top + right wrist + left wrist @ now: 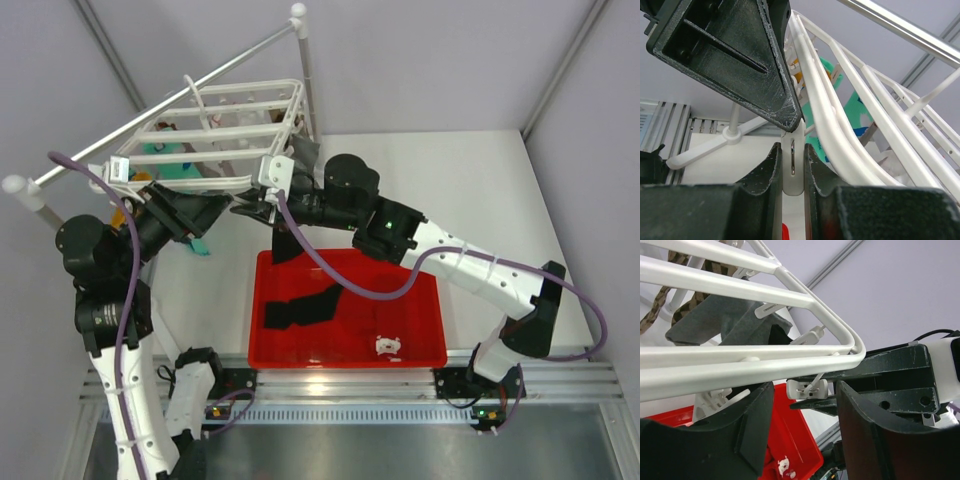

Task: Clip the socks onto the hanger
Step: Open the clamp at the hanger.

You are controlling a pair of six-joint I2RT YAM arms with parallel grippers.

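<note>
The white slatted hanger [240, 130] hangs from the rail at the upper left. My right gripper [252, 207] is at its near right corner. In the right wrist view it [792, 152] is shut on a white clip [792, 181] of the hanger [840, 115]. My left gripper [222, 206] faces it from the left. In the left wrist view it [805, 412] is open, its fingers either side of that clip [807, 389] without touching it. A dark sock [287, 245] hangs below the grippers; what holds it is hidden. Another dark sock [300, 308] lies in the red tray [345, 360].
A grey sock [715, 322] and patterned teal socks [175, 160] hang from the hanger. The metal rail [200, 85] with white-capped poles runs behind it. A small white item [388, 346] lies in the tray. Grey walls enclose the table.
</note>
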